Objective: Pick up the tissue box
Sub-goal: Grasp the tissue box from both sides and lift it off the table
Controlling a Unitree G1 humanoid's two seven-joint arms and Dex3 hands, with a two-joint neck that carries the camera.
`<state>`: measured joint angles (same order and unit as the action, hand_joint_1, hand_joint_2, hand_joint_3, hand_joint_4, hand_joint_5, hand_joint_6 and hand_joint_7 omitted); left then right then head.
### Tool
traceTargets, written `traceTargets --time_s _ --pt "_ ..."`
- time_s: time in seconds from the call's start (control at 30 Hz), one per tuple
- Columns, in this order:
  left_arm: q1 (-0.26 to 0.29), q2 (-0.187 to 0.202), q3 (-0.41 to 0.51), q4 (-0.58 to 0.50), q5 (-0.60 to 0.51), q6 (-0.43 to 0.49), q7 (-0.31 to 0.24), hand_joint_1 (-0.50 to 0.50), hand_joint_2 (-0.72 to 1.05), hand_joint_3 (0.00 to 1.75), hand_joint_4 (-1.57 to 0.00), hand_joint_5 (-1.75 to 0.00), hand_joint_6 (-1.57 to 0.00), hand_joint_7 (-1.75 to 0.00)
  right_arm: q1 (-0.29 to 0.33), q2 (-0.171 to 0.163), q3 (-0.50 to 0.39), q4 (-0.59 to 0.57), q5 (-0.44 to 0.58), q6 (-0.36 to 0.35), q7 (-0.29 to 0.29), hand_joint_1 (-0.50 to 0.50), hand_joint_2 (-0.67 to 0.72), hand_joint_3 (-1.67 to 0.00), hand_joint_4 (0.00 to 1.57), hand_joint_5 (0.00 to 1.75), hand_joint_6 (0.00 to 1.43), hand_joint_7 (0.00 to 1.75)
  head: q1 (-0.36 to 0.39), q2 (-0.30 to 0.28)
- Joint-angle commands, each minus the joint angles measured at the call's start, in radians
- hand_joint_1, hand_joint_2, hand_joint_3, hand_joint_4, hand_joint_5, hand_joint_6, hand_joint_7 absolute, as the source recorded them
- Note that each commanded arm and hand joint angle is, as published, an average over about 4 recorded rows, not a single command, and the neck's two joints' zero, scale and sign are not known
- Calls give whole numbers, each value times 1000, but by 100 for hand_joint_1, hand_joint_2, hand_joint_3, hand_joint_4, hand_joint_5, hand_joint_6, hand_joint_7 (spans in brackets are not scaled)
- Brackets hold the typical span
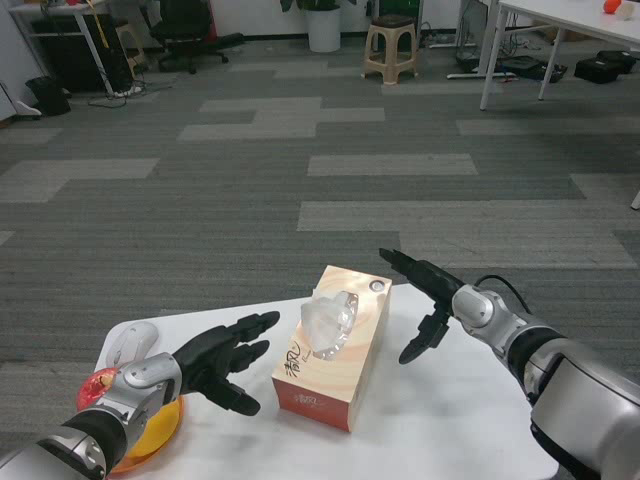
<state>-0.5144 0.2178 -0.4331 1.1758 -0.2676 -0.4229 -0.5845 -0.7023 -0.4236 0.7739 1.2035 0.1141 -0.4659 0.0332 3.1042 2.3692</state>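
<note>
the tissue box (335,360) lies near the table's (450,420) far edge, between the left hand (225,358) and right hand (425,295), both spread and empty. it looks light, crushable cardboard; squeezing its long sides should hold it.

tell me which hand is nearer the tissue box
Left hand, narrowly: open just off the tissue box's left side. Right hand is open off its far right corner.

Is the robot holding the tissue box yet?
No. Left robot hand and right robot hand are open on either side of the tissue box, not touching it.
</note>
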Motion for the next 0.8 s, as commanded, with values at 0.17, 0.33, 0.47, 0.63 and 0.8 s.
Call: traceTargets --time_s 0.17,0.33,0.47,0.63,0.8 --pt "-24 4 1 10 -5 -2 11 50 91 7 0 0 0 0 -78 61 101 83 -2 22 -98 -21 -3 -40 0 0 0 0 -3 5" --pt "-28 3 -4 12 -5 -2 11 50 91 9 0 0 0 0 -100 83 168 98 -2 36 -141 -21 -3 -40 0 0 0 0 -4 7" --pt "-29 3 -9 12 -5 -3 11 50 87 7 0 0 0 0 -112 91 223 100 -1 46 -160 -25 -3 -40 0 0 0 0 -2 8" --pt "-29 2 -13 12 -5 -5 11 50 87 9 0 0 0 0 -114 98 248 101 -2 51 -184 -25 -3 -40 0 0 0 0 -5 12" --pt "-30 1 -18 12 -7 -5 11 50 87 9 0 0 0 0 -114 105 266 111 -2 56 -213 -21 3 -40 0 0 0 0 -5 18"
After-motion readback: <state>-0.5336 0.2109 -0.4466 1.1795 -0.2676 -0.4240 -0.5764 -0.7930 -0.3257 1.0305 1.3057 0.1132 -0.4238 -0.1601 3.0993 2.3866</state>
